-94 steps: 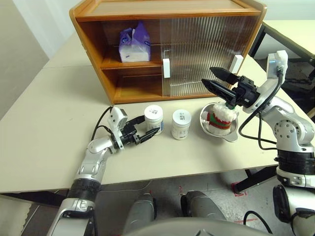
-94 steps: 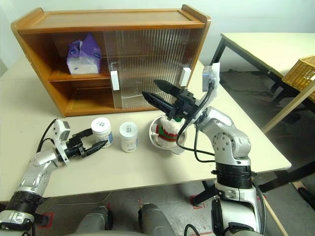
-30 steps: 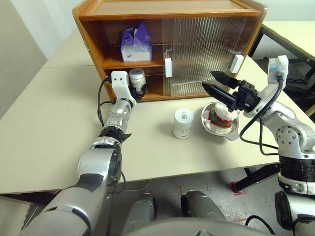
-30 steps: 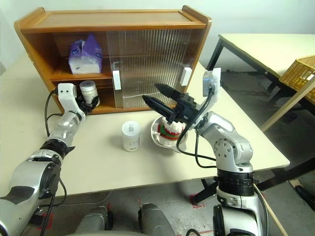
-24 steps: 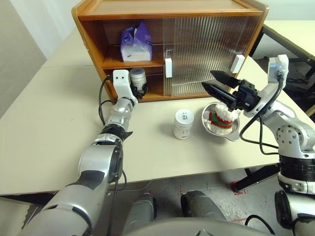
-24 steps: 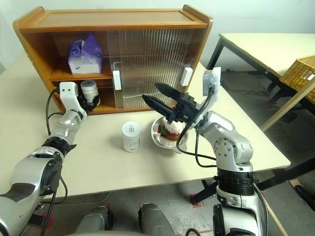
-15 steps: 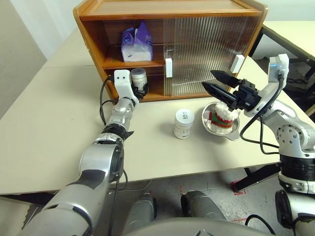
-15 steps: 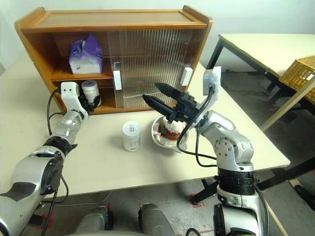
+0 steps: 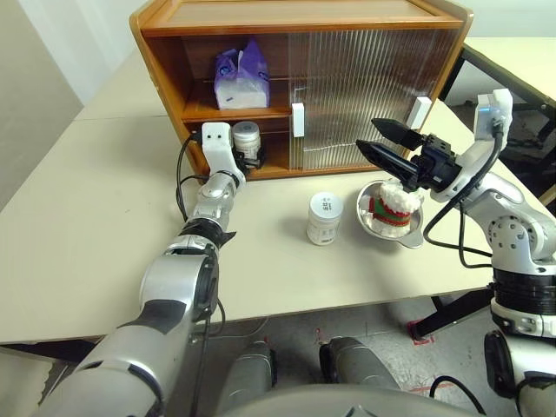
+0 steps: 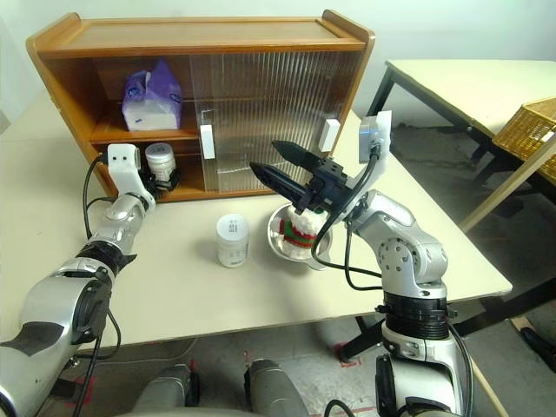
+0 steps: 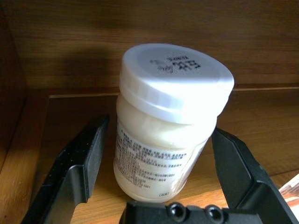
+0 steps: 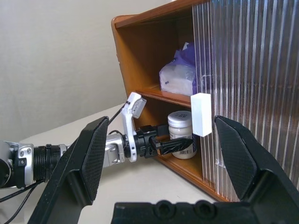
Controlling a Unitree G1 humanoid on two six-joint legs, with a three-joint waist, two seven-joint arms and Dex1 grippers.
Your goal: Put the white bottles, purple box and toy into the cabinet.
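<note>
The brown cabinet (image 9: 295, 16) stands at the back of the table with its left half uncovered. The purple box (image 9: 239, 76) sits on its upper shelf. One white bottle (image 11: 173, 93) stands upright on the lower shelf. My left gripper (image 9: 249, 158) reaches into that compartment, open, with a finger on each side of the bottle and a gap at both. The other white bottle (image 9: 322, 217) stands on the table in front of the cabinet. The toy (image 9: 389, 207) sits in a metal bowl to its right, and my right gripper (image 9: 367, 135) hovers open above it, holding nothing.
The metal bowl (image 9: 412, 236) is near the table's right edge. Two ribbed sliding doors (image 9: 365, 87) with white handles cover the cabinet's right half. A second table and a wicker basket (image 10: 530, 130) lie off to the right.
My left gripper's fingers have spread apart and let go of the white bottle, which now stands by itself on the lower shelf. The right arm has stayed put.
</note>
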